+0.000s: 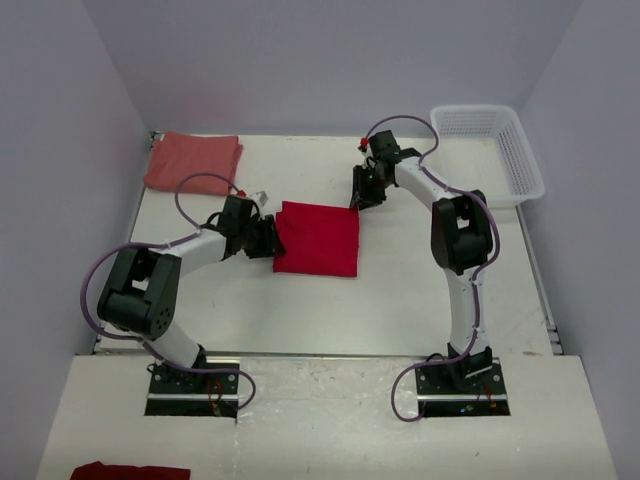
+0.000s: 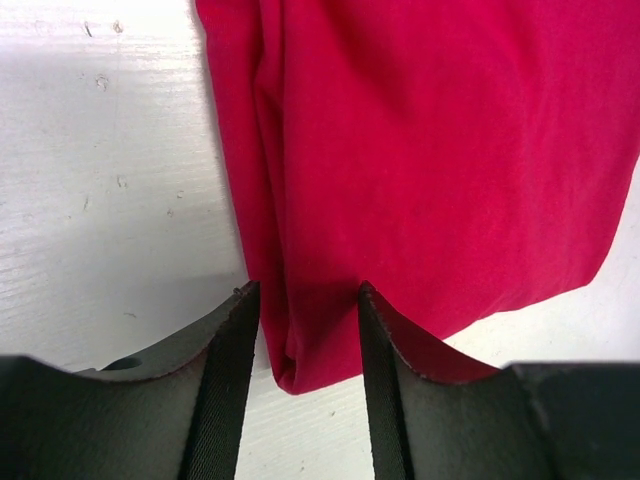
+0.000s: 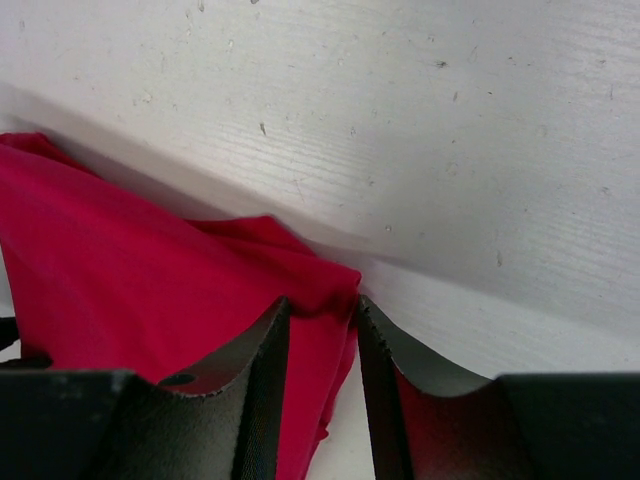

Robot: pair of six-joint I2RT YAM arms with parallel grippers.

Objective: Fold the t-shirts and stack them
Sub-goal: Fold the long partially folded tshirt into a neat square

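Top external view: bright red t-shirt folded to a soft, plain rectangle at the middle of the table; salmon-red t-shirt folded at the far left corner, well apart. Left gripper closing on the red shirt's bunched left edge, cloth filling the gap between its ribbed black fingers. Right gripper part open at the far right corner, creased on the scuffed white surface. White plastic lattice basket far right. Dark red cloth cut off at the near edge.

Bright, even light from above — shadows are soft. The white tabletop nearly blows out in the left wrist view; the red shirt looks saturated. Close pincer fingers are dark, slightly blurred.
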